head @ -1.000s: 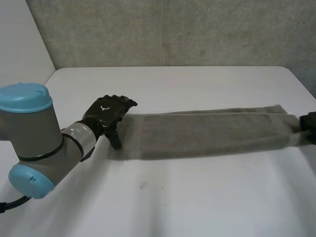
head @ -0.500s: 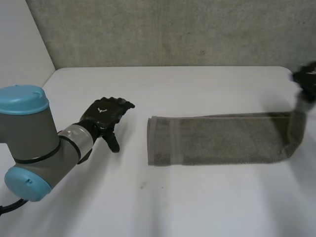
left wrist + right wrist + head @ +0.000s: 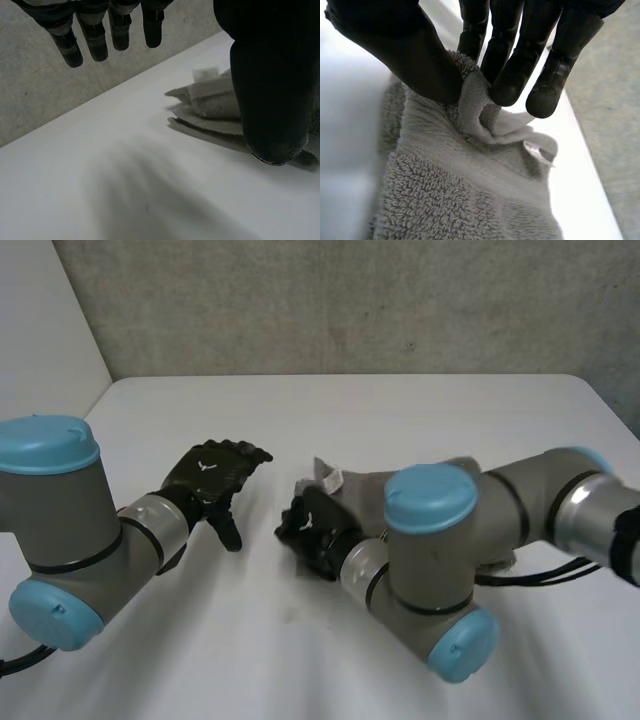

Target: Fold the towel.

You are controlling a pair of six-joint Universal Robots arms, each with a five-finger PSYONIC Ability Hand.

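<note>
Pinching towel (image 3: 445,200) edge between thumb and fingers, right hand (image 3: 395,45) sets it on layer under palm, likely making fold. Left hand (image 3: 215,472) loose, empty, near towel, keeping clear.

towel (image 3: 362,485) on table (image 3: 400,410) | right robot hand (image 3: 312,530) on towel's left end | left robot hand (image 3: 215,472) further left
</note>
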